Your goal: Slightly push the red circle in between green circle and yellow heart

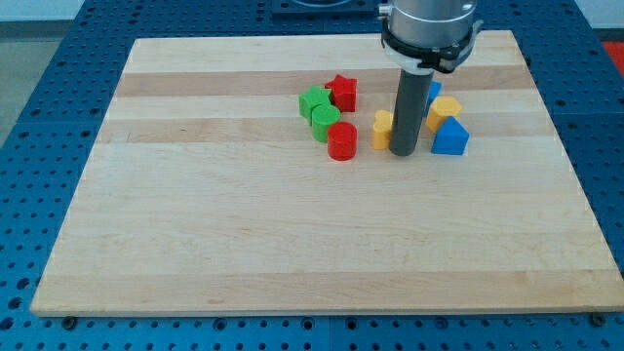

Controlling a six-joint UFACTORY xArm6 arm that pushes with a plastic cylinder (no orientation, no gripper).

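The red circle (342, 141) stands on the wooden board (292, 224), touching the green circle (326, 122) at its upper left. The yellow heart (382, 130) lies a short gap to the red circle's right. My tip (404, 152) rests on the board right against the yellow heart's right side, well to the right of the red circle. A green star (314, 101) and a red star (342, 92) sit just above the green circle.
To the right of my tip lie a blue block (449, 137) and a yellow block (444, 109), with another blue block (433, 90) partly hidden behind the rod. The board lies on a blue perforated table (58, 58).
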